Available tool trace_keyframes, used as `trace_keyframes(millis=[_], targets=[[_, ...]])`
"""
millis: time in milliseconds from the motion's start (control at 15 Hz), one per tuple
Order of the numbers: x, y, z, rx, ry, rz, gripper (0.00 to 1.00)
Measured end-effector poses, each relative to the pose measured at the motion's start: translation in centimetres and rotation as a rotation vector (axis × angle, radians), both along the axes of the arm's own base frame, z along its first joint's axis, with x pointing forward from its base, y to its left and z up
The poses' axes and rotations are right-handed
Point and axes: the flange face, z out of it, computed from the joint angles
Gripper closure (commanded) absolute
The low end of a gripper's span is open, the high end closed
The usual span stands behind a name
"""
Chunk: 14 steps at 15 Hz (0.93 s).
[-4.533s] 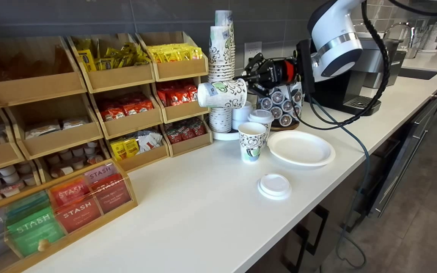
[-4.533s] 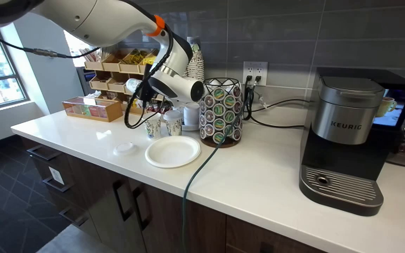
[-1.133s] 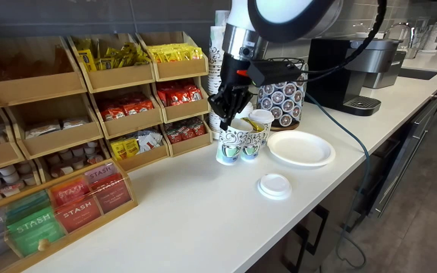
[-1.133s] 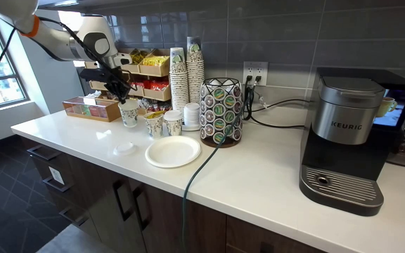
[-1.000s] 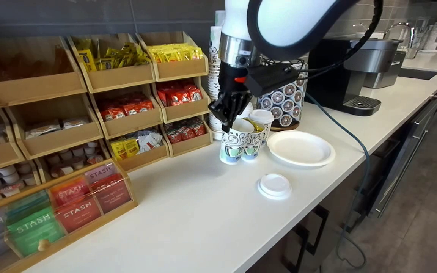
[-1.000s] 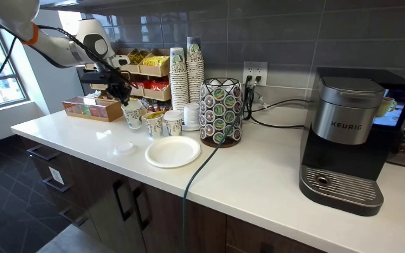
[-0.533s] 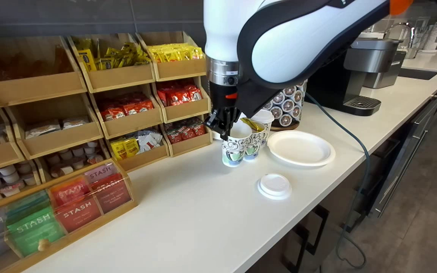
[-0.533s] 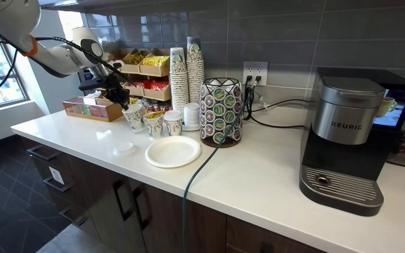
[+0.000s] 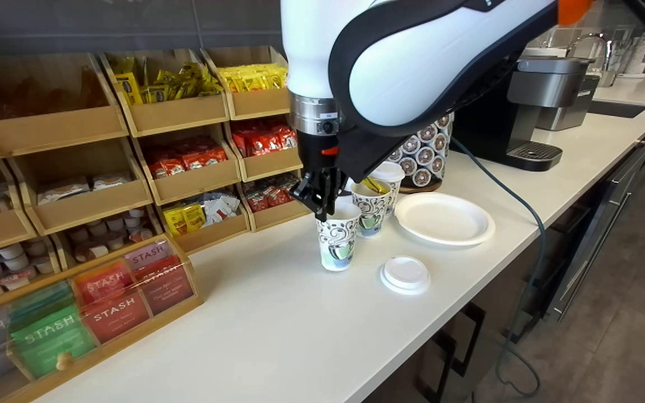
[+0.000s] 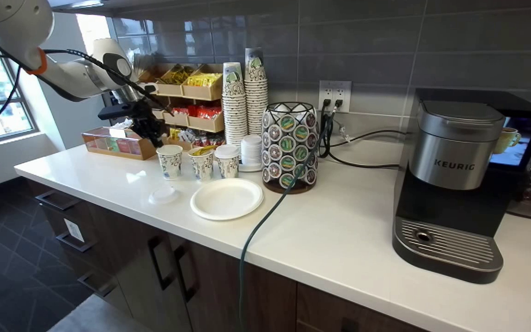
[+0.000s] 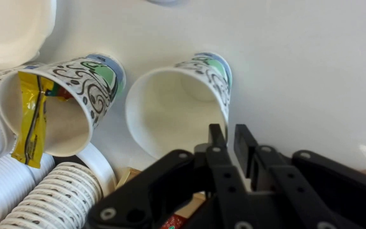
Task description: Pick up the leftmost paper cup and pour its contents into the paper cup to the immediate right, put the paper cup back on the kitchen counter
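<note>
The gripper [image 11: 229, 136] is barely parted and clasps nothing: in the wrist view one of its black fingers [image 11: 216, 135] crosses the mouth of the leftmost cup [image 9: 338, 240], while the other lies just outside the wall. Whether either touches, I can't tell. Right beneath, that cup stands upright on the smooth off-white counter [image 9: 266, 313], white paper with dark swirls, green and blue near its base. Just beyond, its upright twin [image 9: 370, 215] holds a yellow packet [image 11: 33, 117]. Farther out from the gripper lie a flat white lid [image 9: 405, 272] and a shallow round plate [image 9: 444, 218].

The white arm [image 9: 412, 73] has an orange band [image 9: 573, 10] and black pincer [image 11: 228, 132].
</note>
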Motion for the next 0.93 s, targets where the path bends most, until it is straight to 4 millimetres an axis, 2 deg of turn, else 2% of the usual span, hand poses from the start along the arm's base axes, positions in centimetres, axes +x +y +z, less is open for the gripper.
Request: trace_keyframes(millis=[200,400,467,667,933], targets=[[0.4,-0.4,0.8,0.021,-0.006,-0.009,0.26],[0.6,-1.7,1.9,0.054,0.002,-0.047,0.04],[0.6,-2.4,2.4,0.075,0.019,-0.067,0.01],[0.3,-5.1,4.6,0.166,0.041,-0.129,0.0],[-1.8,-9.3,7.0,0.303,0.047,-0.146,0.0]])
